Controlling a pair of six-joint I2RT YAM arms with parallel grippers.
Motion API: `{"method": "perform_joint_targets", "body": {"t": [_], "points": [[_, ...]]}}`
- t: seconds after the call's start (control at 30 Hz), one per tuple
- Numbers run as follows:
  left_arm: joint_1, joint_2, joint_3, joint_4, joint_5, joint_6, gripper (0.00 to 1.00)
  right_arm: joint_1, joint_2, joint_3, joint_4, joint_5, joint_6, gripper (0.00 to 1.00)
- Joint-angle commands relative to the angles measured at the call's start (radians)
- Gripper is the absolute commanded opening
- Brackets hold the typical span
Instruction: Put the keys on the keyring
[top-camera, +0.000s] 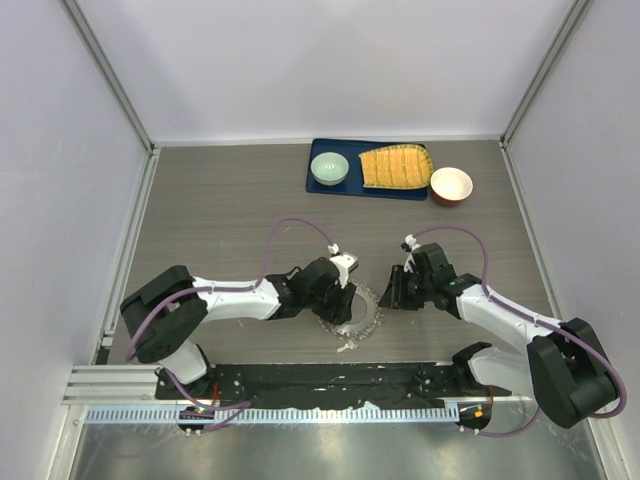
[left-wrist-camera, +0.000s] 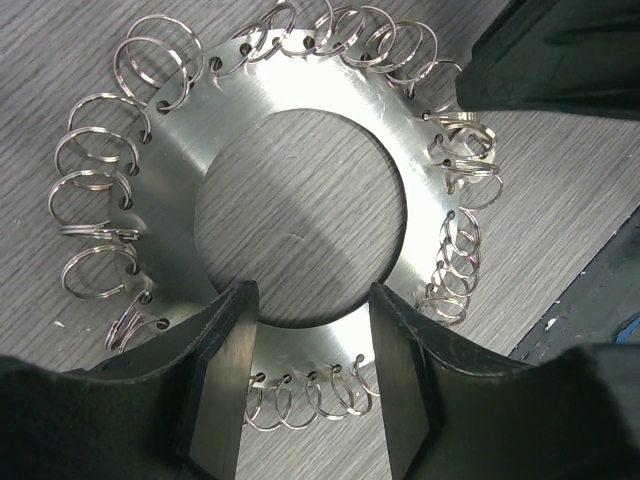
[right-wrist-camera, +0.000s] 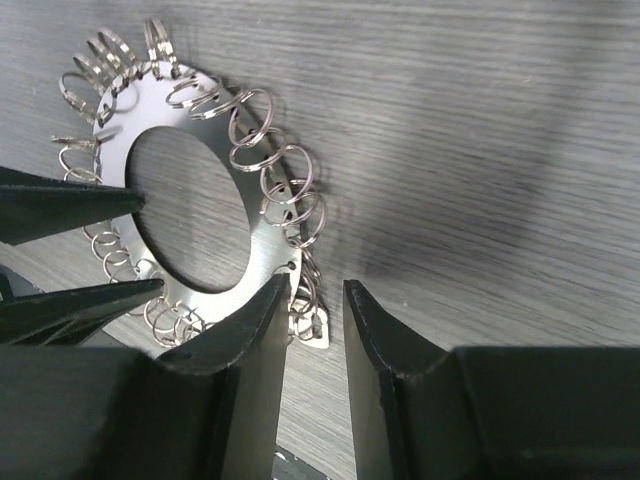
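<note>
No legible text, labels, brands, numbers or signs on anything in any view.

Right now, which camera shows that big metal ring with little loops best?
The left wrist view: the keyring nearly fills it, holes and loops sharp. The right wrist view shows it slanted and partly hidden; the top view shows it tiny and far off.

Two tools: the left tool (left-wrist-camera: 312, 310) and the right tool (right-wrist-camera: 315, 290). Under their tips lies one keyring (left-wrist-camera: 300, 90), a flat metal disc. It is fringed with small split rings (left-wrist-camera: 92, 272) — well over a dozen, the exact number hidden by the tools. Far beyond both tools are two bowls — one pale green bowl (top-camera: 329, 168), one red-and-white bowl (top-camera: 451, 186) — plus one blue tray (top-camera: 345, 190) and one yellow striped cloth (top-camera: 396, 167).
</note>
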Motion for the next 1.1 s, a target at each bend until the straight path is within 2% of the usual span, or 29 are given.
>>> {"method": "perform_joint_targets", "body": {"t": [0.0, 0.27, 0.4, 0.63, 1.07], "points": [[0.015, -0.018, -0.041, -0.031, -0.005, -0.033, 0.53, 0.035, 0.011, -0.011, 0.071, -0.045, 0.023, 0.34], [0.056, -0.065, -0.102, -0.034, -0.002, -0.047, 0.52, 0.048, -0.053, 0.001, 0.039, -0.023, 0.000, 0.35], [0.073, -0.088, -0.130, -0.042, -0.002, -0.050, 0.52, 0.123, -0.072, 0.047, -0.005, 0.033, -0.047, 0.37], [0.099, -0.111, -0.153, -0.051, -0.008, -0.044, 0.52, 0.219, -0.006, 0.084, -0.024, 0.126, -0.089, 0.38], [0.145, -0.148, -0.194, -0.056, 0.007, -0.025, 0.52, 0.272, 0.056, 0.133, 0.004, 0.100, -0.221, 0.36]]}}
